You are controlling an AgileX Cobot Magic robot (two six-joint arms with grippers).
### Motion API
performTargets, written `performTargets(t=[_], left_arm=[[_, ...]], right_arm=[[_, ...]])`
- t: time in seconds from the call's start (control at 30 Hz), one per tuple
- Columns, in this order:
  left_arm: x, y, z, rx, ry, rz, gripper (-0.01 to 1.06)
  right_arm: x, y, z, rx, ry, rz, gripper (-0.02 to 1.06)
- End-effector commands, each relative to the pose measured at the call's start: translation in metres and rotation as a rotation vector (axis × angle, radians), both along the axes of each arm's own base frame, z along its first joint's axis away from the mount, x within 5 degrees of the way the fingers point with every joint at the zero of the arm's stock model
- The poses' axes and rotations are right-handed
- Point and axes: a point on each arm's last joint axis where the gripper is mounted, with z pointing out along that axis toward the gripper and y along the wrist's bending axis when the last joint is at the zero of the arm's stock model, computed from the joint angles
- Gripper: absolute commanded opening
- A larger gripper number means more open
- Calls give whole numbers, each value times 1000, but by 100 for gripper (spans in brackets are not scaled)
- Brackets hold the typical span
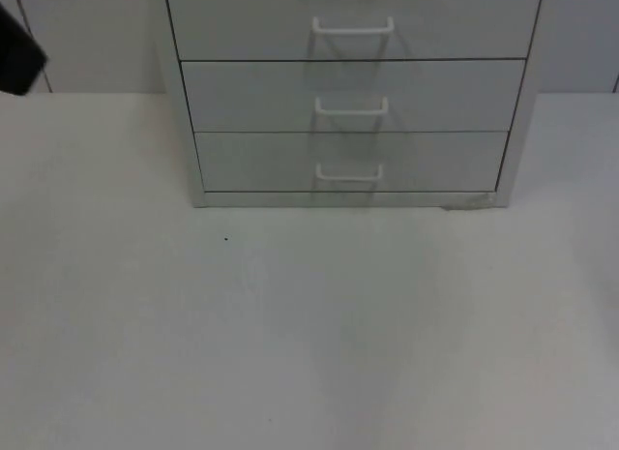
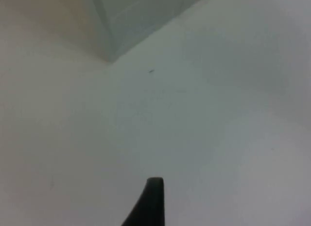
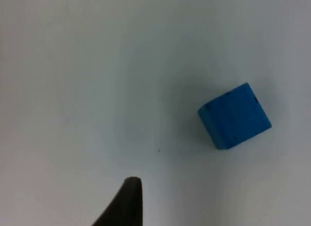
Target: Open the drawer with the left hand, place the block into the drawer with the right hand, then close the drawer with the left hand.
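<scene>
White drawer cabinet (image 1: 348,92) standing at the back of the white table (image 1: 309,324), against the grey partition. Three drawer fronts are seen in the top view, each with a pale bow handle: upper drawer (image 1: 353,19), middle drawer (image 1: 353,97) and lowest drawer (image 1: 350,160). All three fronts sit flush with the cabinet frame, so no drawer is open.

The left arm (image 1: 17,53) enters as a dark shape at the upper left edge of the top view, well apart from the handles. The left gripper (image 2: 151,201) hangs above bare table, with a lower corner of the cabinet (image 2: 126,26) ahead of it; a single black fingertip is seen, so whether its fingers are open or closed cannot be told.

The blue block (image 3: 234,115) lies on the table in the right wrist view, resting on one face and turned at an angle to the camera. The right gripper (image 3: 124,204) hovers above the table near the block without touching it. Again one fingertip alone is seen, and the state of the fingers cannot be told; nothing is held.

Progress, as judged from these views: none of the three steps is done. The drawer is yet to be opened by the left gripper, the block is yet to be picked up and placed inside by the right, and the closing follows last.
</scene>
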Motion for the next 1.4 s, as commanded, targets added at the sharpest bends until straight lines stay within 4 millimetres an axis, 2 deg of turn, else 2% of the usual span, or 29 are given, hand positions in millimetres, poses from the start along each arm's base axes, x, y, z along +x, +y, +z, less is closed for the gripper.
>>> performTargets(t=[0.0,0.03,0.07,0.1,0.2,0.23,0.3,0.37,0.43,0.47,0.53,0.63,0.67,0.77,0.87,1.0,1.13,1.23,1.27,1.37], left_arm=[[5,-15,-1,29,-7,-97,86],[8,-27,-5,60,-8,-164,86],[8,-27,-5,60,-8,-164,86],[9,-37,-10,93,-12,-227,86],[13,-82,-37,246,-44,-436,86],[13,-82,-37,246,-44,-436,86],[10,-110,-57,329,-43,-562,86],[10,-126,-71,381,-47,-626,86],[11,-145,-94,458,-44,-704,86],[11,-145,-94,458,-44,-704,86],[14,-156,-115,530,-38,-752,86],[21,-166,-144,604,-10,-797,76],[21,-166,-144,604,-10,-797,76],[30,-171,-166,665,-12,-832,65],[35,-174,-176,697,-48,-862,64],[50,-193,-194,672,-245,-949,64],[59,-200,-208,685,-345,-981,64],[79,-199,-235,680,-409,-971,64],[79,-199,-235,680,-409,-971,64],[99,-192,-255,697,-402,-915,64]], right_arm=[[2,-1,4,-8,-40,6,105],[4,-1,5,-8,-58,7,105],[4,-1,5,-8,-58,7,105],[4,-1,6,-7,-65,7,105],[7,-1,8,-6,-106,9,105],[7,-1,8,-6,-106,9,105],[9,-1,9,-5,-127,9,105],[9,-1,10,-5,-137,10,105],[9,-1,10,-5,-135,10,105],[9,-1,10,-5,-135,10,105],[9,-1,10,-3,-135,9,105],[9,0,9,13,-134,5,105],[9,0,9,13,-134,5,105],[9,1,9,22,-134,3,105],[9,1,9,22,-134,3,105],[9,1,9,22,-134,3,105],[9,1,9,22,-134,3,105],[9,1,10,22,-136,3,105],[9,1,10,22,-136,3,105],[10,1,10,22,-140,3,105]])
